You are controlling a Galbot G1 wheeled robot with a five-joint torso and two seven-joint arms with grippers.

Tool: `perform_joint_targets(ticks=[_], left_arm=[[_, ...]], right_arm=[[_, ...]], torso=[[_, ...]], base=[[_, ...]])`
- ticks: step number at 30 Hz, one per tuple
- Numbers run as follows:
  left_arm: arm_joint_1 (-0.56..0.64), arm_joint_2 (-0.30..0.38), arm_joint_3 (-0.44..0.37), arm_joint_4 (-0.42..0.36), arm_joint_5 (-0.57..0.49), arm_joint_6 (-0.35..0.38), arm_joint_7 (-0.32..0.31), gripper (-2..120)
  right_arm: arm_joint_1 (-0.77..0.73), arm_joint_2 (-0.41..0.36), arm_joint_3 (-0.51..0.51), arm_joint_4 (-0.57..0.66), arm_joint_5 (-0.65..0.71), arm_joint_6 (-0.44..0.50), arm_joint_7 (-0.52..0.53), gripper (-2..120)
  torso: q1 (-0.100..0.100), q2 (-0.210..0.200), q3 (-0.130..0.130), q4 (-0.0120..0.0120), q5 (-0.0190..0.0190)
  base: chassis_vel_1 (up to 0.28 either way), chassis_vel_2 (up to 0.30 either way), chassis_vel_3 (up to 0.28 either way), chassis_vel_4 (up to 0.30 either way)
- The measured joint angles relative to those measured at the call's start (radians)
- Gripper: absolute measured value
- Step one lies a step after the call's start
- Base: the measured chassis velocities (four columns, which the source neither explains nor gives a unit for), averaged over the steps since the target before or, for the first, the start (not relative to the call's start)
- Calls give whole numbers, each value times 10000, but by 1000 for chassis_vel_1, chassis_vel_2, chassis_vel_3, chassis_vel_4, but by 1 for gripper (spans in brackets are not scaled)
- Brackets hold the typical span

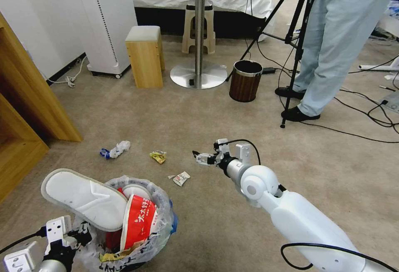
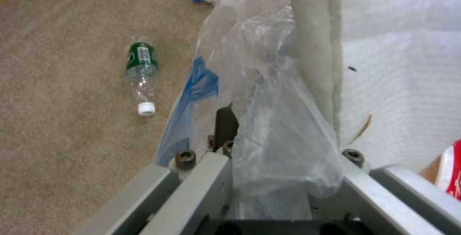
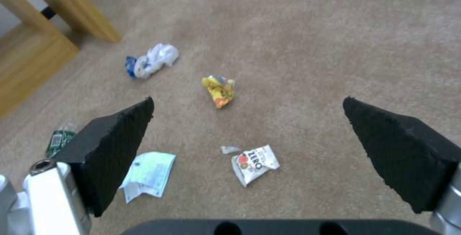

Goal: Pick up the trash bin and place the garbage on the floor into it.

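Low at the robot's left, the left end effector (image 1: 79, 235) is clamped on the bag-lined rim of the trash bin (image 1: 160, 226), holding it beside the torso; in the left wrist view crinkled plastic lies pinched between its fingers (image 2: 225, 123); the bin already carries a white slipper (image 1: 83, 197) and the red-white paper bowl (image 1: 139, 220), both standing well above the rim; the step in hand is the gathering of what remains on the floor (image 1: 199, 110); the right end effector (image 1: 198, 156) hangs over the carpet with its black pads (image 3: 115, 145) spread wide and nothing between them; beneath it, in the right wrist view, lies a small white wrapper (image 3: 254, 162), with a yellow wrapper (image 3: 220, 91) a little beyond and a white-and-blue crumpled wad (image 3: 151, 60), possibly tissue with the mask, farther off; a folded paper slip (image 3: 149, 175) lies near one pad, and a small plastic bottle (image 2: 142, 72) rests on the carpet close beside the bin; the next move, as I judge it, calls for lowering the open pads squarely over the white wrapper, closing on the thin foil without merely pressing it flat into the pile, then carrying it across to a bin already crowded at the top.
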Motion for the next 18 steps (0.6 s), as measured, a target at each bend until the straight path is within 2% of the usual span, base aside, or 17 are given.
perform_joint_targets(ticks=[9, 14, 18], left_arm=[[-48, 103, -128, 23, -286, -20, -97, 1], [-81, 194, -195, 42, -485, -23, -180, 1], [-93, 203, -180, 82, -569, -29, -241, 1]], right_arm=[[187, 174, -259, -199, -126, 186, -275, 100], [210, 343, -347, -369, -397, 724, -913, 100], [210, 391, -419, -475, -471, 795, -978, 100]], torso=[[0, 0, 0, 0, 0], [0, 0, 0, 0, 0], [0, 0, 0, 1, 0]], base=[[8, 11, 14, 6], [61, 60, 60, 71], [92, 89, 90, 95]])
